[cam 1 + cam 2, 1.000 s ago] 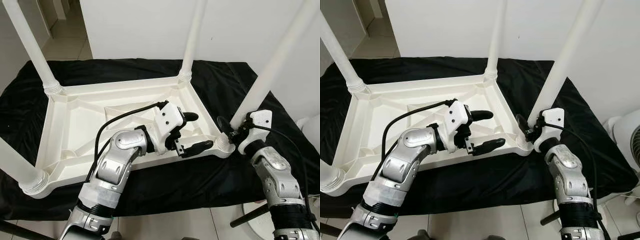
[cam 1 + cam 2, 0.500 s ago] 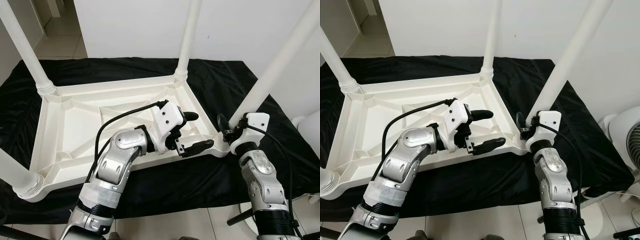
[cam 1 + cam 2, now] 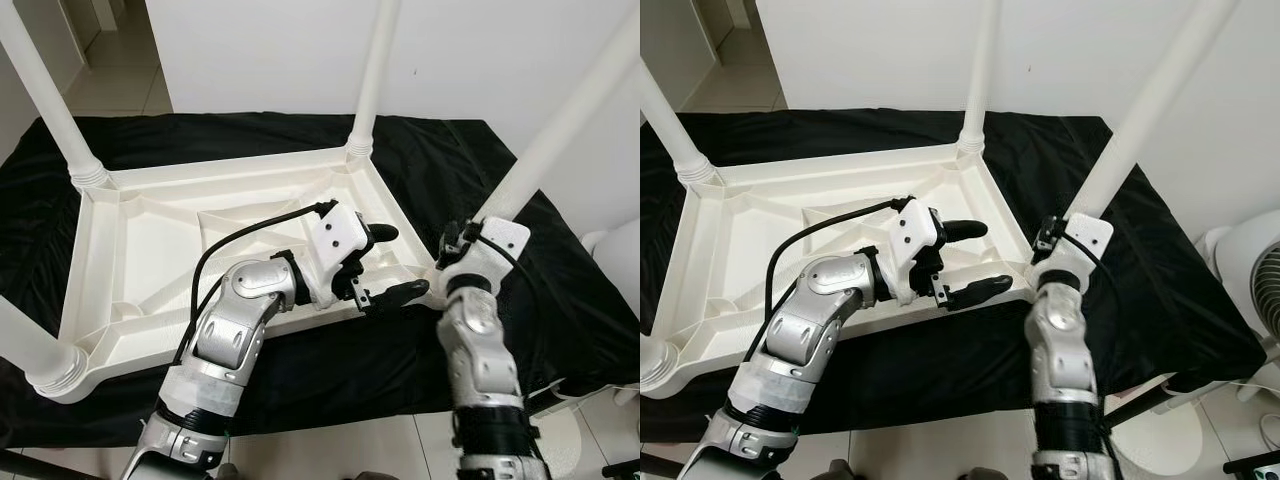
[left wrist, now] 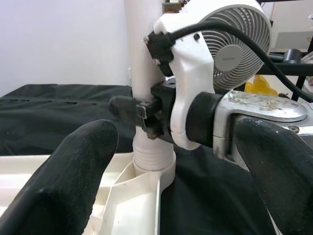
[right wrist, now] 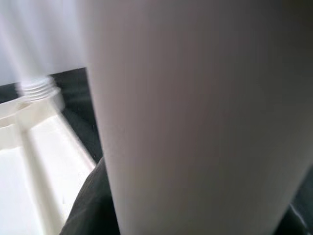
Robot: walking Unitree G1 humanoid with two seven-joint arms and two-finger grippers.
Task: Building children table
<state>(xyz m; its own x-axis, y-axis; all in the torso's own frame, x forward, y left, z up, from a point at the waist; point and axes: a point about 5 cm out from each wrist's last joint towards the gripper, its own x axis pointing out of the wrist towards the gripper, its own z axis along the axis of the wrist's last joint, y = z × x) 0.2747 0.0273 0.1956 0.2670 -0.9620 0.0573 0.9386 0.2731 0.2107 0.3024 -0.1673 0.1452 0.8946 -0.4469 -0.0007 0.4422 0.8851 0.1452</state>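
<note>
R gripper point(image 3: 462, 243) closer onto leg point(image 3: 560, 125)

Black cloth point(image 3: 560, 300), spread wide and wrinkled, hanging over the near edge. Plain white wall point(image 3: 460, 50) just behind. Pale tiled floor point(image 3: 120, 80) beyond the far left corner, more tile point(image 3: 330, 450) below the near edge. White fan point(image 3: 1255, 285) low on the right, round grille point(image 4: 234, 46) with a grey hub. Something yellow point(image 4: 259, 87) beside the grille, too small to tell.

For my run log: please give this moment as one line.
upside-down white table on black cloth | right gripper at near-right leg | left gripper open beside
</note>
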